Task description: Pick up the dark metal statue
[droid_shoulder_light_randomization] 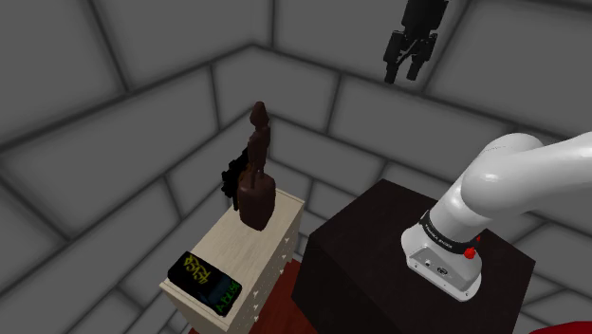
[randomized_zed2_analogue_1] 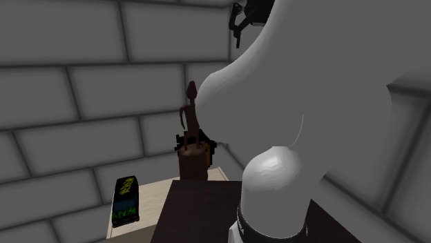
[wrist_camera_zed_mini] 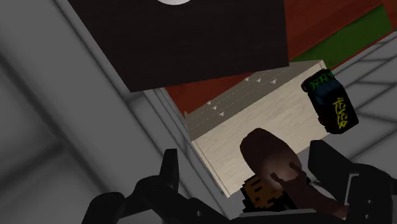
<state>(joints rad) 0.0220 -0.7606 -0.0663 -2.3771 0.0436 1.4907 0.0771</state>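
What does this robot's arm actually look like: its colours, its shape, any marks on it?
The arm is smooth, rounded and white, built of thick tube-like segments. A dark ring circles it near its foot, and a small red knob sits on the white base below. At its end is an all-black gripper with two slim fingers. No loose cables show.

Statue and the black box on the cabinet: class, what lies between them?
Nothing: in the shoulder view, only bare pale cabinet top separates the brown statue from the black box.
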